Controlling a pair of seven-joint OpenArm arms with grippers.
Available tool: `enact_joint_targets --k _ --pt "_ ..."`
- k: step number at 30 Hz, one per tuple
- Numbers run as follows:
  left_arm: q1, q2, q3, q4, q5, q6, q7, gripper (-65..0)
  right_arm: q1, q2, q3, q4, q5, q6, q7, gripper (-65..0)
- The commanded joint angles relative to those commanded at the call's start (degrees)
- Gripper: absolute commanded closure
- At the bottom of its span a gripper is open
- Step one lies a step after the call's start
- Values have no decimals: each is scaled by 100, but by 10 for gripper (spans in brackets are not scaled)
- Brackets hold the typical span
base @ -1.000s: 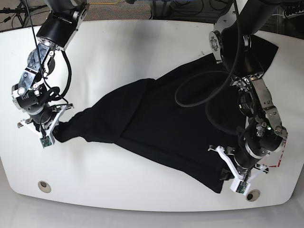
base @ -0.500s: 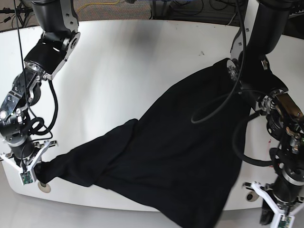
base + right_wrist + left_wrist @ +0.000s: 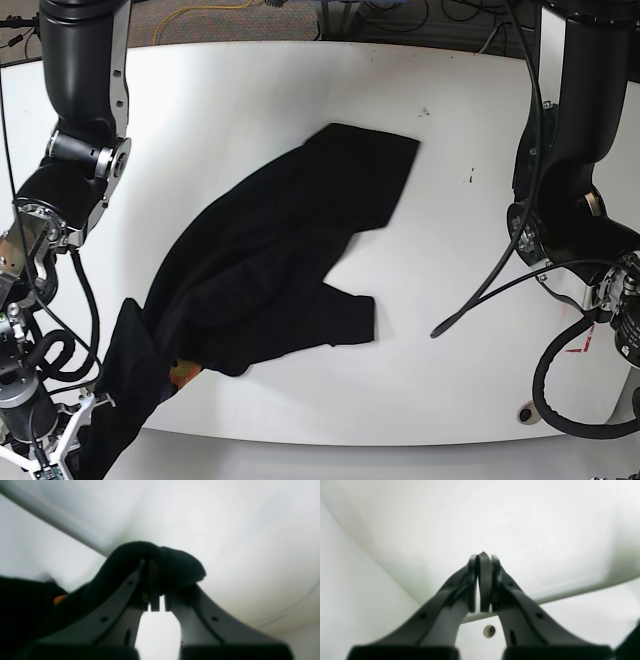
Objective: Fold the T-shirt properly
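Cloth is bunched up in the right fingers [image 3: 156, 590], which are pinched tight on a black fold of the T-shirt [image 3: 270, 270]. That hand is at the near left corner of the table [image 3: 450, 200], past its edge. From there the T-shirt runs in one long crumpled strip up and to the right, toward the far middle. A bit of orange print shows near the pinch. The left fingers [image 3: 481, 585] are closed with nothing between them, off the near right edge and well apart from the cloth. So the right arm is much nearer. The T-shirt is not flat yet, so I think spreading comes next.
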Motion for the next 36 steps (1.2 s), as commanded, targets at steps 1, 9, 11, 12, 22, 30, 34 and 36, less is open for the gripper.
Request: enact_joint_targets --k 1,9,11,12,22,30,34,36 --pt "70 0 0 0 -9 0 9 0 -9 -9 -26 18 0 0 0 0" --pt "1011 26 0 141 -26 -9 9 0 -369 -9 -62 35 -9 0 18 0" --pt "1301 88 0 255 -26 -9 9 0 -475 -9 -53 35 -9 0 18 0" --pt "1407 141 0 281 -26 -9 9 0 -519 -9 -53 35 -9 0 18 0" --pt "2673 343 0 651 -26 -9 9 0 -1002 26 -9 35 -9 0 18 0" --pt "3499 545 0 633 -26 -9 -26 0 -1468 0 246 35 -9 0 18 0" --pt "3815 633 0 633 -26 -9 -26 0 -1705 -9 246 35 -9 0 26 0" --pt "3982 642 0 642 -26 -9 -26 0 -1820 -9 246 35 -9 0 26 0"
